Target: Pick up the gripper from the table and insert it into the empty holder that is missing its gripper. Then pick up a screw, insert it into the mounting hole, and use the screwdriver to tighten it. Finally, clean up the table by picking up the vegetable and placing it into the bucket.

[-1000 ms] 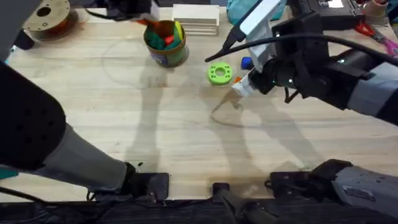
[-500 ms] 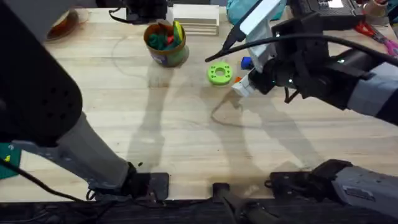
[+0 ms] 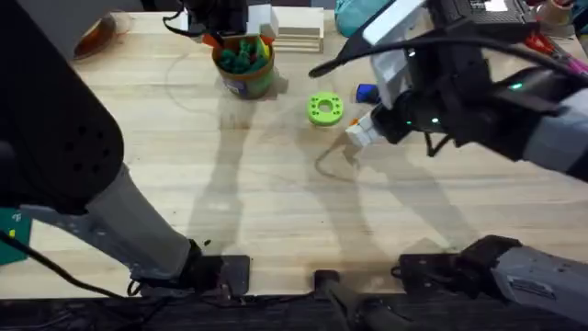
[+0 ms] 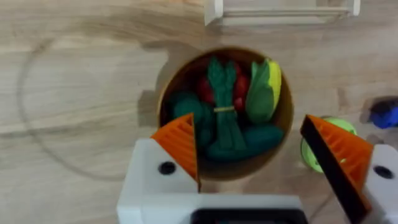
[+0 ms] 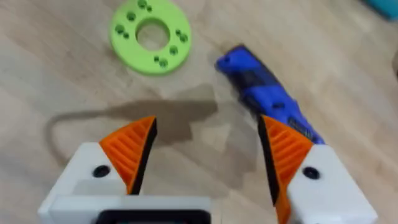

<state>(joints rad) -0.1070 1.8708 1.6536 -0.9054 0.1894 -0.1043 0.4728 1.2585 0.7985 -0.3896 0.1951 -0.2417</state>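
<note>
Vegetable (image 4: 225,109): dark green, knobbly, slim; lies inside the bucket (image 4: 285,121) among red, green and yellow toy pieces, with a thin band round its middle. In the left wrist view it sits between and just beyond the two orange ribbed pads of the left gripper (image 4: 264,155), not touched by either.

Bucket (image 3: 245,81): round, yellow rim; stands at the far side of the table (image 3: 266,202), in front of a stack of pale boards (image 3: 292,28).

Left gripper: directly over the bucket, jaws spread wide, holding nothing.

Screwdriver (image 5: 268,93): blue, lying flat on the table; one end reaches beside one pad of the right gripper (image 5: 208,152), apart from it.

Green ring (image 5: 150,35): flat, bright green, with small holes; on the table beyond the right gripper, near the screwdriver, not touching it.

Right gripper (image 3: 360,131): low above bare table, jaws spread wide, empty.
</note>
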